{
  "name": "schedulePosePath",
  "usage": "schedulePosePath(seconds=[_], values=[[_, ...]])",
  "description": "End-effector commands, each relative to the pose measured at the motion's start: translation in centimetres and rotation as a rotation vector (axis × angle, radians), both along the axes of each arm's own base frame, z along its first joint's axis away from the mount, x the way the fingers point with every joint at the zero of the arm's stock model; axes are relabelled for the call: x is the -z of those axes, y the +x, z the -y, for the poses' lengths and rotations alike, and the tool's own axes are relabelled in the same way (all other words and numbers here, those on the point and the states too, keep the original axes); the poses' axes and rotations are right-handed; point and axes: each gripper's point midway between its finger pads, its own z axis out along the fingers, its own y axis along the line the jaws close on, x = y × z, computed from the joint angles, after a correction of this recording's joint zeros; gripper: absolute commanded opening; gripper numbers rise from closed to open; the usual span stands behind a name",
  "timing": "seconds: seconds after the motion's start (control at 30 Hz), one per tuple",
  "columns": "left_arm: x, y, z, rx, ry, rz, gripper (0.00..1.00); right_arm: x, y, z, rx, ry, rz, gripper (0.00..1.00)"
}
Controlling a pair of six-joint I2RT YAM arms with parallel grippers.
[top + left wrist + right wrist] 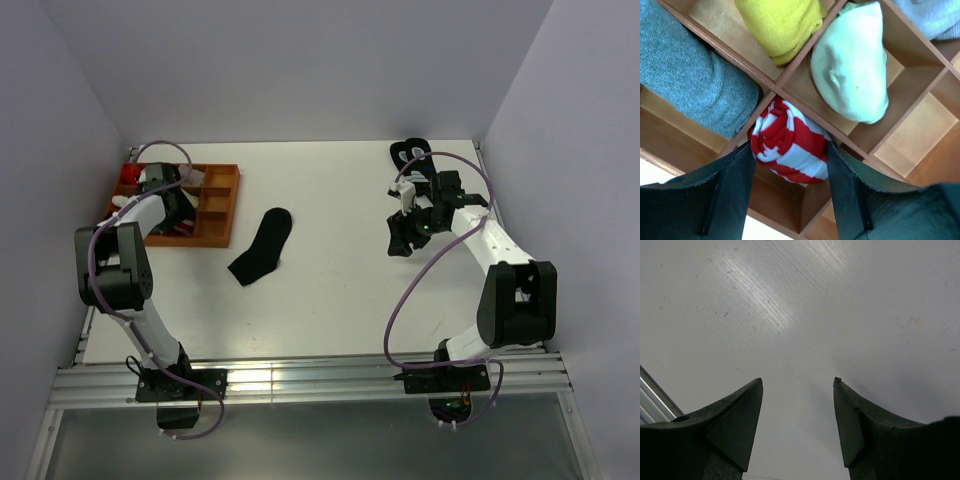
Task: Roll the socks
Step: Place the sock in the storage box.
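Observation:
The red-and-white striped sock (pixel 790 145) is rolled into a ball and sits in a compartment of the wooden tray (pixel 218 212) at the left. My left gripper (pixel 790 151) hangs over that compartment, open, one finger close on each side of the roll. The plain black sock (pixel 263 245) lies flat and unrolled on the white table, just right of the tray. My right gripper (pixel 400 238) hovers over bare table on the right side, open with nothing between its fingers (pixel 742 425).
Other tray compartments hold a yellow bundle (pixel 782 22), a white bundle (pixel 852 65) and a grey bundle (pixel 685 80). Dark socks with white marks (pixel 410 152) lie at the back right. Walls close the table at back and sides.

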Motion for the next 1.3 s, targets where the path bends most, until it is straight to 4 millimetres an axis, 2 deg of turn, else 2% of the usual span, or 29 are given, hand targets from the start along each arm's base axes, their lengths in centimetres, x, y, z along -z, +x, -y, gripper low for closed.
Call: schedulePosePath(seconds=[0.0,0.33,0.43,0.57,0.8,0.97,1.2,1.27], values=[[-2.0,-0.5,0.0,-0.001,0.016,0.026,0.63,-0.6,0.4,0.2,0.004,0.002,0.037,0.65],[-3.8,-0.6,0.1,-0.010,0.013,0.075,0.63,-0.6,0.3,0.2,0.006,0.001,0.039,0.66],[-4.1,-0.6,-0.1,-0.019,0.014,0.091,0.59,-0.4,0.3,0.2,0.007,0.001,0.037,0.65],[-3.8,-0.2,-0.1,-0.022,0.010,0.081,0.50,-0.3,0.3,0.1,0.005,0.005,0.032,0.65],[-2.6,0.2,-0.3,-0.046,0.012,0.058,0.34,-0.2,0.3,0.1,-0.001,0.003,0.028,0.64],[-1.6,0.5,-0.7,-0.072,0.019,0.024,0.19,0.0,0.2,0.2,-0.002,-0.001,0.026,0.63],[1.7,0.2,-0.6,-0.090,0.001,-0.058,0.13,0.4,0.1,0.5,0.001,-0.017,0.024,0.63],[2.1,0.1,-0.4,-0.088,-0.006,-0.060,0.13,0.5,0.1,0.5,-0.001,-0.022,0.025,0.63]])
